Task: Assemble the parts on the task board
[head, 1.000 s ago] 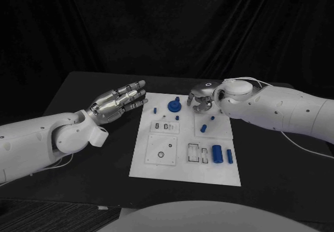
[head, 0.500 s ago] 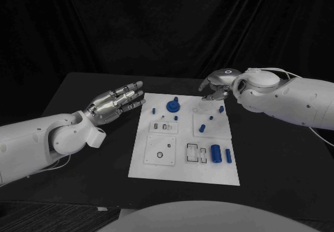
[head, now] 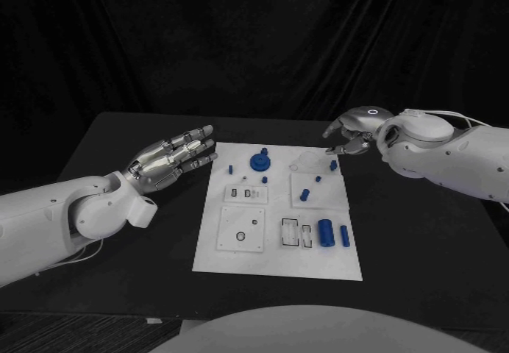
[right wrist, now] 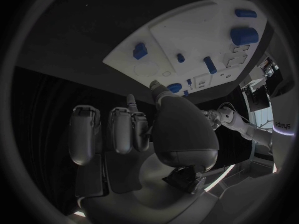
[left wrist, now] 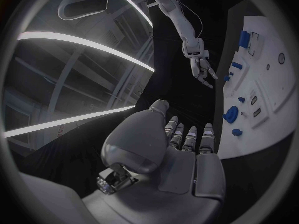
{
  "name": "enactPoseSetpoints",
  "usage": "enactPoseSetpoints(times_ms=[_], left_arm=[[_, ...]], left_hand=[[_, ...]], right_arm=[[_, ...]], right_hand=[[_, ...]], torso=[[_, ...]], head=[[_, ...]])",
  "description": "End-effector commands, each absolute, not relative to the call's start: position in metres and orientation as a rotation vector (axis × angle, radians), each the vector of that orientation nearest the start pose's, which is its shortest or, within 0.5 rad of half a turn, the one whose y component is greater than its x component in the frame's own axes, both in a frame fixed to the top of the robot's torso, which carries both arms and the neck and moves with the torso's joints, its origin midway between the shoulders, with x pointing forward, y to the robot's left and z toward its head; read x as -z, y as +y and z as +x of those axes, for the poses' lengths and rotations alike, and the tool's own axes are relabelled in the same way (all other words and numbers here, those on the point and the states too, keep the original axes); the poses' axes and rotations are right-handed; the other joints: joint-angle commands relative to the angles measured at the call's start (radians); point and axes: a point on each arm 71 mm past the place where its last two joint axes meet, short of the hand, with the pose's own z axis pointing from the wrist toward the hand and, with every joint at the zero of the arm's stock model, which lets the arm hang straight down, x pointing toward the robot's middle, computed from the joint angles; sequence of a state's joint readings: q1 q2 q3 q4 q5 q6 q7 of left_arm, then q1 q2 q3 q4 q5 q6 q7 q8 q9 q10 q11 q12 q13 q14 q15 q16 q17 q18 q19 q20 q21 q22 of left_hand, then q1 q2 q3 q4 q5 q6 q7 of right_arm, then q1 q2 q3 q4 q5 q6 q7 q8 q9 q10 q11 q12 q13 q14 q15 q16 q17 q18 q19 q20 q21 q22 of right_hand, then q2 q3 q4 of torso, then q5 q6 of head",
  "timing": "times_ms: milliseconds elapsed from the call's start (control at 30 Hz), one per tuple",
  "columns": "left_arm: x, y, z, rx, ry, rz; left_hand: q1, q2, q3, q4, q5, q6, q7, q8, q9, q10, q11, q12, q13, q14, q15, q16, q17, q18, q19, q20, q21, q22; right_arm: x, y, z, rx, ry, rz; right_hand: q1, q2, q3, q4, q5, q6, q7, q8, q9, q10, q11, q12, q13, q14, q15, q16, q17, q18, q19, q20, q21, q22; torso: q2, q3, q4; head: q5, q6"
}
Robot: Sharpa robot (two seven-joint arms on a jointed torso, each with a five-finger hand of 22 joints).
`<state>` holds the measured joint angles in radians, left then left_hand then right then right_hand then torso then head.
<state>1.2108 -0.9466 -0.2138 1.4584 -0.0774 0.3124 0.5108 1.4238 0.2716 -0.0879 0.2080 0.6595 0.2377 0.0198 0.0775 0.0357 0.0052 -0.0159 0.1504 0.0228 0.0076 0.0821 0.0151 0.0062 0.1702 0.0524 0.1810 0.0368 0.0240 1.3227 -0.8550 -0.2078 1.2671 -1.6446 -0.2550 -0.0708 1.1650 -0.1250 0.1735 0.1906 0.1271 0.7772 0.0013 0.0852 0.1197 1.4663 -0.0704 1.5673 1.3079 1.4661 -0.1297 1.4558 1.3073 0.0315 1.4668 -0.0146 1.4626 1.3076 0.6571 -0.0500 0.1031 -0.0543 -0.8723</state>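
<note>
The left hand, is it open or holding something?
Open. The left hand hovers beside the white board, fingers stretched apart, with nothing in it.

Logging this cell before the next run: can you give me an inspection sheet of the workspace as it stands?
Surface: black table, the white task board lying flat at its middle.
Job's things: blue parts on the board: a round knobbed piece, a large cylinder, a slim bar, several small pegs.
Clutter: nothing seen.
Robot hands: left robot hand beside the board's left edge, fingers extended, holding nothing; right robot hand above the board's far right corner, fingers curled, nothing seen in it.
Cables: thin white cable along the right arm.
Surroundings: dark backdrop behind the table.
</note>
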Motion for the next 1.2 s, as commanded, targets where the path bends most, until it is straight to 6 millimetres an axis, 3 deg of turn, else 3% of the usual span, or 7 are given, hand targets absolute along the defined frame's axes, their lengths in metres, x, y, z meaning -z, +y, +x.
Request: enactPoseSetpoints(times_ms=[33,333,467,700,933,1200], left_arm=[[0.224,0.251,0.453,1.974,1.711,-0.937],[0.226,0.252,0.453,1.972,1.716,-0.941],[0.226,0.252,0.452,1.972,1.717,-0.943],[0.227,0.252,0.452,1.974,1.721,-0.944],[0.228,0.252,0.452,1.973,1.725,-0.945],[0.228,0.252,0.452,1.970,1.732,-0.948]], left_hand=[[0.006,-0.001,0.002,-0.005,0.005,-0.003,0.003,0.002,0.001,0.002,0.007,0.004,0.001,0.001,0.005,0.006,0.001,0.003,0.000,0.008,0.004,0.001],[0.006,-0.001,0.002,-0.005,0.005,-0.003,0.003,0.002,0.001,0.002,0.007,0.004,0.001,0.001,0.005,0.006,0.001,0.003,0.000,0.008,0.004,0.001],[0.006,-0.001,0.002,-0.005,0.005,-0.003,0.003,0.002,0.001,0.002,0.007,0.004,0.001,0.001,0.005,0.006,0.001,0.003,0.000,0.008,0.004,0.001],[0.006,-0.001,0.002,-0.005,0.005,-0.003,0.003,0.002,0.001,0.002,0.007,0.004,0.001,0.001,0.005,0.006,0.001,0.003,0.000,0.008,0.004,0.001],[0.006,-0.001,0.003,-0.008,0.006,-0.004,0.003,0.002,0.001,0.003,0.008,0.003,0.001,0.001,0.005,0.006,0.001,0.004,0.001,0.009,0.004,0.001],[0.006,0.000,0.005,-0.008,0.006,-0.005,0.004,0.002,0.001,0.003,0.009,0.004,0.001,0.001,0.005,0.006,0.001,0.004,0.001,0.009,0.004,0.001]], right_arm=[[0.202,-0.296,0.523,-0.225,1.679,-0.326],[0.221,-0.306,0.518,-0.217,1.694,-0.311],[0.225,-0.307,0.517,-0.219,1.693,-0.312],[0.229,-0.306,0.516,-0.231,1.693,-0.320],[0.231,-0.306,0.516,-0.232,1.707,-0.326],[0.232,-0.306,0.515,-0.242,1.708,-0.333]], right_hand=[[0.012,0.001,-0.002,0.007,0.007,0.007,0.002,0.005,-0.001,0.105,-0.003,0.004,0.263,0.076,-0.009,0.002,0.081,0.004,0.044,-0.008,-0.004,0.188],[0.044,-0.008,-0.015,0.035,0.004,0.016,0.009,0.012,0.002,0.105,0.000,0.004,0.263,0.076,-0.008,0.005,0.082,0.004,0.045,-0.009,-0.005,0.189],[0.052,-0.012,-0.019,0.046,0.004,0.021,0.012,0.016,0.005,0.105,0.002,0.004,0.263,0.076,-0.008,0.006,0.084,0.004,0.046,-0.008,-0.004,0.189],[0.066,-0.040,-0.048,0.101,-0.026,0.030,0.019,0.026,0.017,0.105,0.008,0.004,0.263,0.076,-0.005,0.010,0.086,0.003,0.047,-0.006,-0.003,0.192],[0.039,-0.060,-0.072,0.105,-0.069,0.027,0.021,0.029,0.024,0.105,0.009,0.004,0.263,0.075,-0.004,0.012,0.085,0.003,0.048,-0.005,-0.004,0.193],[0.036,-0.060,-0.073,0.106,-0.071,0.027,0.021,0.029,0.025,0.105,0.009,0.004,0.263,0.075,-0.004,0.013,0.086,0.003,0.048,-0.005,-0.003,0.194]], torso=[[0.002,0.0028,-0.0008],[0.001,0.0016,-0.0009],[0.000,0.0030,-0.0014],[0.002,0.0029,-0.0005],[0.001,0.0025,0.0006],[0.001,0.0012,0.0005]], head=[[-0.003,0.004],[0.002,0.000],[0.002,0.000],[0.002,0.000],[0.002,0.000],[0.002,0.000]])
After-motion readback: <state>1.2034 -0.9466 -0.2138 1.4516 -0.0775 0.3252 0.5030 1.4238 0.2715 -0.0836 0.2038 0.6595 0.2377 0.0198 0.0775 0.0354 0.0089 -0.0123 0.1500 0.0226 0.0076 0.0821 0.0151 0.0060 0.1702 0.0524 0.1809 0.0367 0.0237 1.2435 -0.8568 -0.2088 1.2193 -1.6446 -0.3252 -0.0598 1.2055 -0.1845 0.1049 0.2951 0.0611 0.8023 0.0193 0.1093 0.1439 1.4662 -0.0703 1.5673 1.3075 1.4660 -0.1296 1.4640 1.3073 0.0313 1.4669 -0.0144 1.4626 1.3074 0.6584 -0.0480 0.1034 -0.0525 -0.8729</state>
